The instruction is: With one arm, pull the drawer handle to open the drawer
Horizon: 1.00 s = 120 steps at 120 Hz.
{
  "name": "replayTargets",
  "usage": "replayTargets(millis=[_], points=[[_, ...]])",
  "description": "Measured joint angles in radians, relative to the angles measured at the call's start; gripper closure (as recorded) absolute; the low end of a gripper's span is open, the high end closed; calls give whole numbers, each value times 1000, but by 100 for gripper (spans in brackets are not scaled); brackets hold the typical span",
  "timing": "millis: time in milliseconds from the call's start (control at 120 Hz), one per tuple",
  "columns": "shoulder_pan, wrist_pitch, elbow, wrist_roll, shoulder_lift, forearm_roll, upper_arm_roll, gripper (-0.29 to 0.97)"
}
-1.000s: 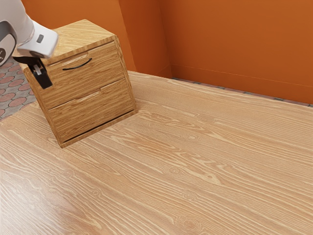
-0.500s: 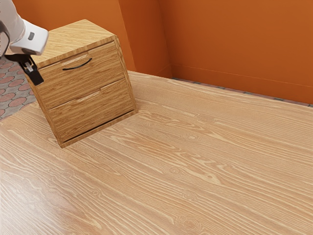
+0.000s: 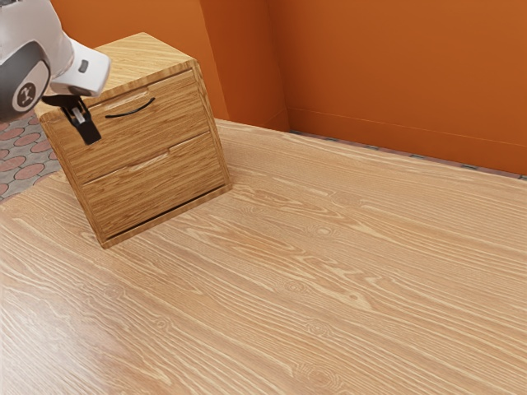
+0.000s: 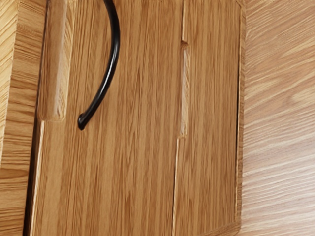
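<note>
A wooden cabinet [image 3: 140,177] with two drawers stands at the exterior view's upper left. Its top drawer [image 3: 140,123] carries a thin, curved black handle [image 3: 130,109] and sits flush with the cabinet front. My gripper [image 3: 86,129] hangs in front of the top drawer's left end, a short way to the left of the handle and apart from it. The wrist view looks straight at the drawer fronts from close by, with one end of the handle [image 4: 106,73] on the top drawer [image 4: 133,157] and the lower drawer [image 4: 209,123] beside it.
The cabinet rests on a broad wooden table [image 3: 329,271]. Orange walls [image 3: 395,66] stand behind it. A patterned floor [image 3: 25,156] shows past the table's edge at the exterior view's left.
My hand swung toward the exterior view's left, then came back right and stands nearer the handle than one second ago. The drawers have not moved.
</note>
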Motion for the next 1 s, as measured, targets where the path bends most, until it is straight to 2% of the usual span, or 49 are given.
replayTargets(millis=[1000], points=[[9,66,146,-8,216,-61,5,0]])
